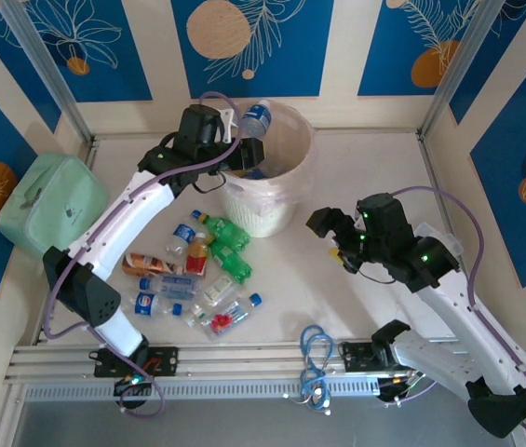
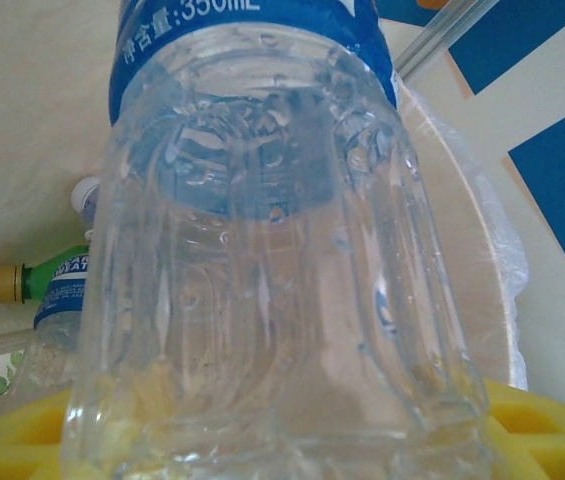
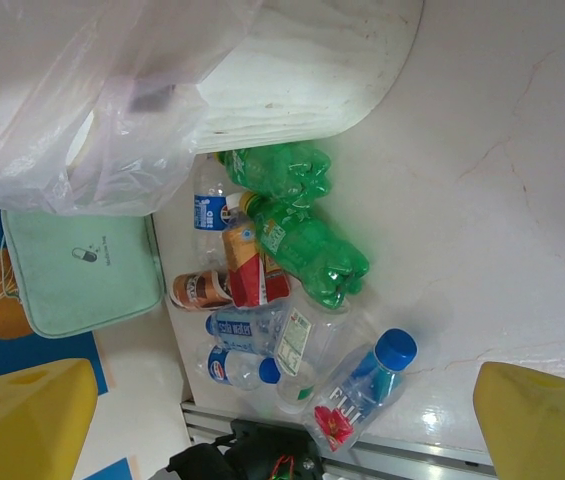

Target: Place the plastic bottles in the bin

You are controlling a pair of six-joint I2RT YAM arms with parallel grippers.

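Clear bottle (image 1: 255, 118) pinched by left gripper (image 1: 241, 135) over the bin (image 1: 272, 209), eleven o'clock rim; right gripper (image 1: 330, 240) spread wide at four; loose bottles (image 1: 202, 270) heaped at seven.

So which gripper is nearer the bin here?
Left. The left gripper holds a clear bottle over the rim of the bin; the right gripper hovers open, off to its right.

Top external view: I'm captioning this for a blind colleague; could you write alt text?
The left fingers hold a clear blue-labelled bottle over the cream bin. More bottles lie piled beside it; the right fingers hang open at its other side.
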